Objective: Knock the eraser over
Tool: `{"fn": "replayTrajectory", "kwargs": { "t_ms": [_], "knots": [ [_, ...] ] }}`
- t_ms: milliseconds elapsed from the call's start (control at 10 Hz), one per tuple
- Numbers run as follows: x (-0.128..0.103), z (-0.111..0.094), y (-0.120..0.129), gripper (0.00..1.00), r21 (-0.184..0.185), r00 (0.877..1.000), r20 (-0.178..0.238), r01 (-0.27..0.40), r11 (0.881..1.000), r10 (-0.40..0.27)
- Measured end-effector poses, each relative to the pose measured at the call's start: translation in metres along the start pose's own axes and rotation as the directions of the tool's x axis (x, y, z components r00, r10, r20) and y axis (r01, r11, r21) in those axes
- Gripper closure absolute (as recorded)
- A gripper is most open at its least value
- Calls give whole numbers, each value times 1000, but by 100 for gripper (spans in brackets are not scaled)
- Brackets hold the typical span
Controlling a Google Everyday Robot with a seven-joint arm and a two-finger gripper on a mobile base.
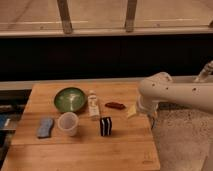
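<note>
The eraser point(105, 126), a small black block with white stripes, stands upright on the wooden table point(80, 152), just right of the plastic cup point(68, 123). My gripper point(132, 111) hangs at the end of the white arm point(175, 92) near the table's right edge, to the right of the eraser and apart from it. A flat red item point(115, 105) lies between the gripper and the eraser, a little farther back.
A green bowl point(70, 99) sits at the back left, with a small white bottle point(93, 105) standing beside it. A blue sponge point(45, 127) lies at the left. A dark wall with a rail runs behind the table.
</note>
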Motion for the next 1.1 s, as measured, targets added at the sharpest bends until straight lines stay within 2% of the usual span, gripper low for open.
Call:
{"fn": "replayTrajectory", "kwargs": {
  "t_ms": [900, 1100],
  "knots": [
    [0, 0, 0, 20, 0, 1000, 0, 0, 1000, 0],
    [2, 1, -1, 20, 9, 1000, -1, 7, 1000, -7]
  ]
}}
